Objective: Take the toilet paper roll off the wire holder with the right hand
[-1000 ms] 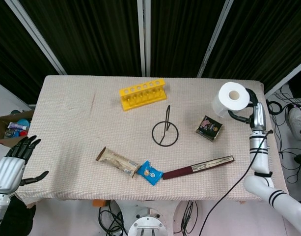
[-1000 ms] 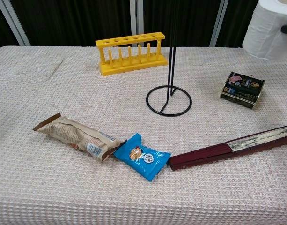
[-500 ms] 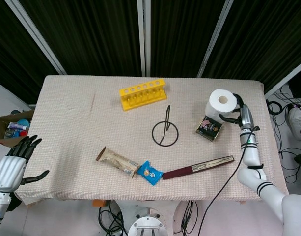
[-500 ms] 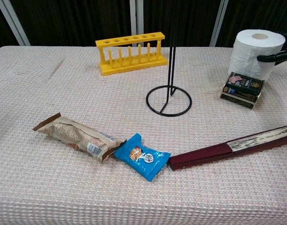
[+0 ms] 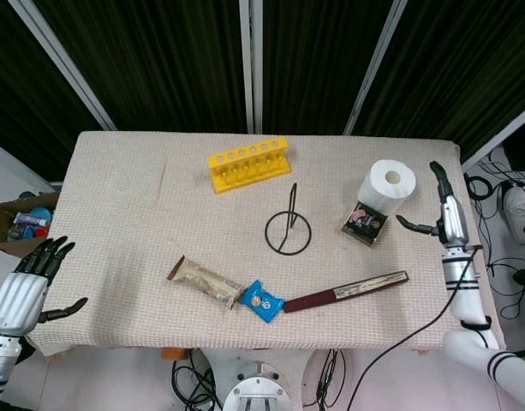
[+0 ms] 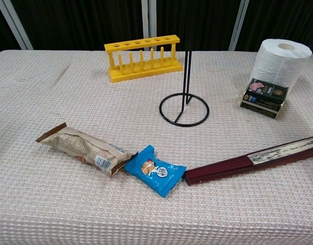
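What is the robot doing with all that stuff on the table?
It was taking a toilet paper roll off a wire holder, and that part looks done. The roll now stands upright on the table, right behind a small dark box, and the holder is bare. The right hand is open beside the roll, not touching it. The left hand hangs open off the table's near left corner, holding nothing. A yellow rack, two snack packs and a folded fan lie untouched.
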`<state>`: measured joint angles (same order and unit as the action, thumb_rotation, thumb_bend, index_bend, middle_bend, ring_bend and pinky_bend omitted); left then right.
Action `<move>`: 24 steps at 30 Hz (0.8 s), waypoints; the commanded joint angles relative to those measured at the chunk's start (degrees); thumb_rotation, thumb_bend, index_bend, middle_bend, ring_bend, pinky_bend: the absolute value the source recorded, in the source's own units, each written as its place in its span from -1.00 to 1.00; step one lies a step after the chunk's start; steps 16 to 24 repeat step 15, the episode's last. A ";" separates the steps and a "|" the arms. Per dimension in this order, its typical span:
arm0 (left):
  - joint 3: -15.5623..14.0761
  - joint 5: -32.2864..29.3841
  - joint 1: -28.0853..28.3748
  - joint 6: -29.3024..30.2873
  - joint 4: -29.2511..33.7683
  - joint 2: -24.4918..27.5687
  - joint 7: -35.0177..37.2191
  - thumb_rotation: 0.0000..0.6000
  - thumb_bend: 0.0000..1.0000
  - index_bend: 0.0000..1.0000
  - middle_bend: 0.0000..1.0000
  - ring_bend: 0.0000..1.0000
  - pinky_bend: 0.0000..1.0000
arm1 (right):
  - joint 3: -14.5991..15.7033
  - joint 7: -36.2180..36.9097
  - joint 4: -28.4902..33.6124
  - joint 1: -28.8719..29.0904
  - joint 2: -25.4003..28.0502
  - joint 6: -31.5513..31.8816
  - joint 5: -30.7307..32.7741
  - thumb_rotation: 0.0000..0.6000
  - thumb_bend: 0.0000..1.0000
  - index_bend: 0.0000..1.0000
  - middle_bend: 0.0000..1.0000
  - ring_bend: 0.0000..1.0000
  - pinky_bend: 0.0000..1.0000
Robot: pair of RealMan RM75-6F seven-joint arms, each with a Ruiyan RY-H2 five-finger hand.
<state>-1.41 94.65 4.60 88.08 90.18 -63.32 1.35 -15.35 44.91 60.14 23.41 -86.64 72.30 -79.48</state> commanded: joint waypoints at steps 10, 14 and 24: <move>-0.25 0.49 -0.15 0.42 0.21 0.02 -0.38 0.46 -0.69 -0.80 -0.89 -0.89 -0.57 | 14.46 -39.56 15.52 -24.00 12.20 21.38 -4.49 1.00 -0.97 -1.00 -1.00 -1.00 -1.00; -0.33 0.70 -0.31 0.80 0.27 -0.01 -0.50 0.47 -0.69 -0.80 -0.89 -0.89 -0.57 | 15.61 -41.57 15.79 -25.32 12.02 20.37 -4.09 1.00 -0.96 -1.00 -1.00 -1.00 -1.00; -0.35 0.72 -0.32 0.80 0.28 -0.01 -0.54 0.47 -0.69 -0.80 -0.89 -0.89 -0.57 | 15.67 -41.92 15.89 -25.47 11.98 20.31 -4.12 1.00 -0.96 -1.00 -1.00 -1.00 -1.00</move>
